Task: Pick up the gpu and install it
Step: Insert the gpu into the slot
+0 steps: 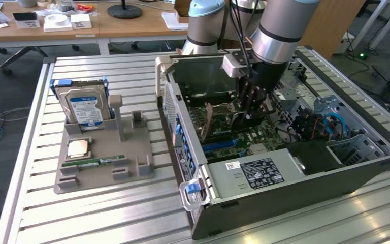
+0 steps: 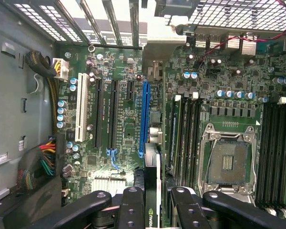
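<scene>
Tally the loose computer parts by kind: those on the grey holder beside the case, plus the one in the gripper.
hard drive: 1, upright on the grey holder
processor chip: 1, flat on the holder
memory stick: 1, flat on the holder
gpu: 1, held by the gripper over the motherboard
Total: 4

Tool inside open computer case

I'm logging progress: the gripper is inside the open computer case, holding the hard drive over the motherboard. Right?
Not quite: the gripper holds the gpu, as the wrist view shows. The hard drive stands in the grey stand outside the case.
</scene>
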Robot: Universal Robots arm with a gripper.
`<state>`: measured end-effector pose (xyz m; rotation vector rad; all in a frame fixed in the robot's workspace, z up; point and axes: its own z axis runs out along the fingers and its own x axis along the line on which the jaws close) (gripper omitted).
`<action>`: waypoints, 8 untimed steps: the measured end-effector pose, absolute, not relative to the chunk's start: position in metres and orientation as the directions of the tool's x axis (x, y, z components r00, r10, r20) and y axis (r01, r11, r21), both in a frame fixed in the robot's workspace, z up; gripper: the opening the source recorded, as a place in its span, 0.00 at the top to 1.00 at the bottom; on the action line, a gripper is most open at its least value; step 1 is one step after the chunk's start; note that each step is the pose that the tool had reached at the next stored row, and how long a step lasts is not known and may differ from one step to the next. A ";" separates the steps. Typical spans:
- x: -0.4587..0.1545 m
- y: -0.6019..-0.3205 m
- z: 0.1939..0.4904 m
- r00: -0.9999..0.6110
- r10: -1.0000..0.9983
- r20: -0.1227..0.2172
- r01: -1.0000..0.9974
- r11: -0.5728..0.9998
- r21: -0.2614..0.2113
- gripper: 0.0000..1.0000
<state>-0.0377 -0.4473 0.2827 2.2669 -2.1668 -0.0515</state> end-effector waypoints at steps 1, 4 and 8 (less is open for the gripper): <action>-0.038 -0.447 0.283 0.045 -0.999 -0.020 -0.999 -0.045 0.026 0.74; -0.038 -0.447 0.282 0.045 -0.999 -0.020 -0.999 -0.045 0.027 0.74; -0.038 -0.447 0.281 0.045 -0.999 -0.020 -0.999 -0.045 0.027 0.74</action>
